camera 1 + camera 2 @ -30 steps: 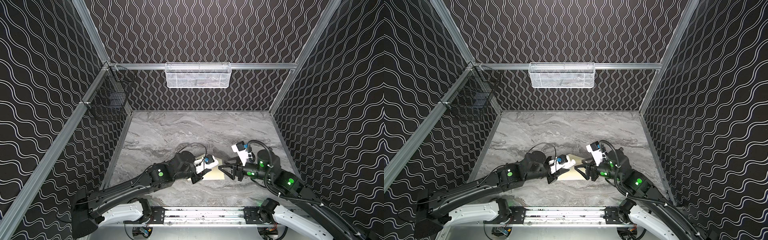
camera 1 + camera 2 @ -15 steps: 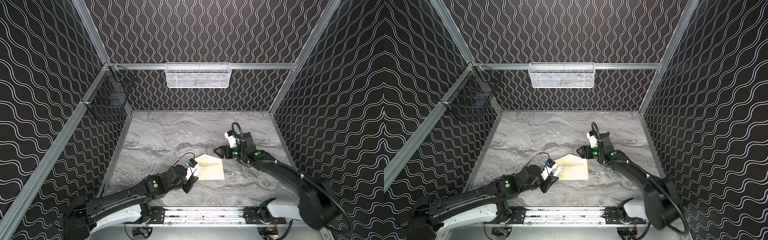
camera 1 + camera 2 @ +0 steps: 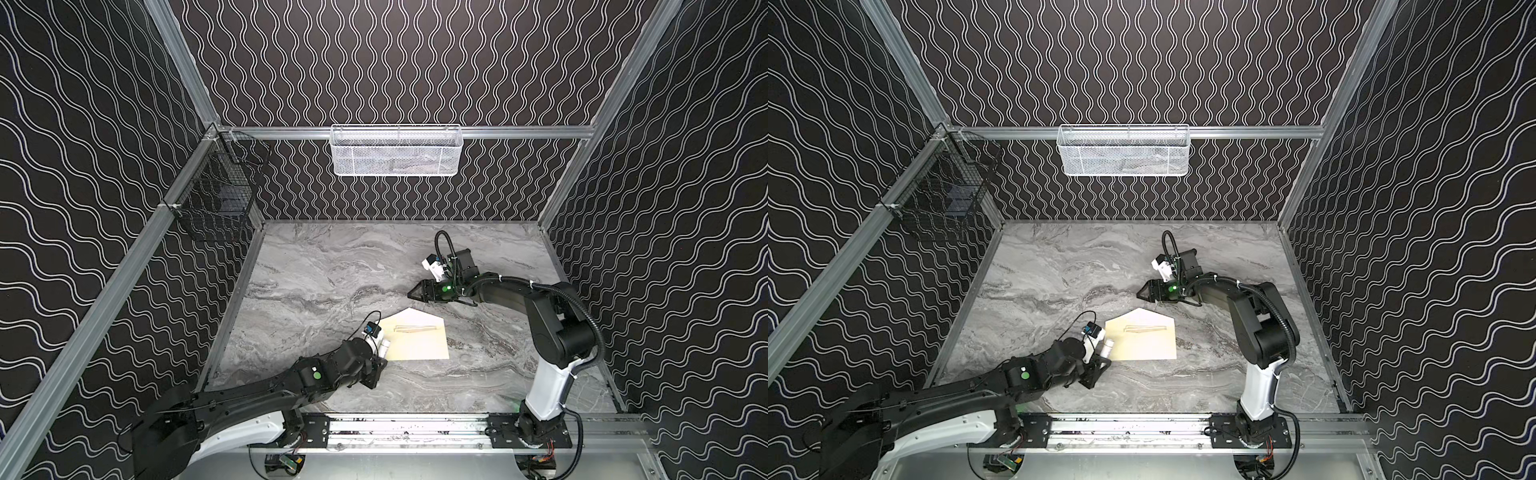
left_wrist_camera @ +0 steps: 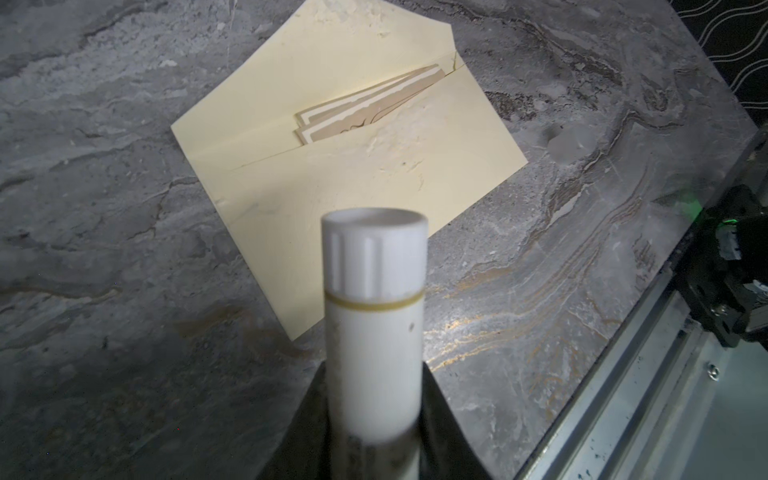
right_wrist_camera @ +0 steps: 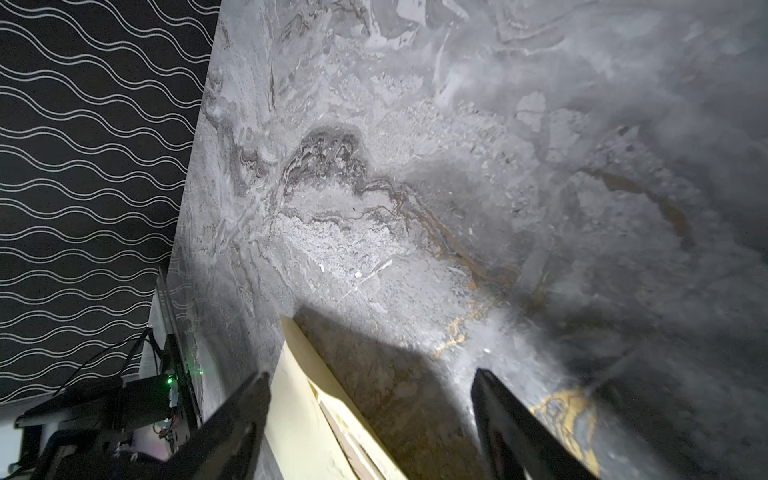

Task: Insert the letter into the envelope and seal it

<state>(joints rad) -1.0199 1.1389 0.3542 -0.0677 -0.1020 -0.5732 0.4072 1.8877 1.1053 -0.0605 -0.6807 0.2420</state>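
Note:
The pale cream envelope [image 3: 419, 347] [image 3: 1144, 345] lies flat at the table's front middle, its pointed flap open toward the back. The tan letter [image 3: 415, 328] [image 4: 374, 106] sits inside the pocket, and only a bordered edge strip shows. My left gripper [image 3: 379, 362] [image 4: 374, 436] is shut on a capped white stick [image 3: 383, 348] [image 4: 374, 291], just off the envelope's front-left corner. My right gripper [image 3: 411, 294] [image 5: 370, 386] hovers open and empty behind the flap tip. In the right wrist view the envelope [image 5: 299, 415] passes under its fingers [image 5: 253, 395].
A white mesh basket [image 3: 397, 151] hangs on the back wall and a black wire basket [image 3: 216, 199] on the left wall. A metal rail [image 3: 415, 428] runs along the front edge. Patterned walls close in three sides of the grey marble table [image 3: 332, 270].
Both grippers had met over the envelope. The right one has pulled back and to the left with its jaws wider. The left one has drawn back to the front left with the stick.

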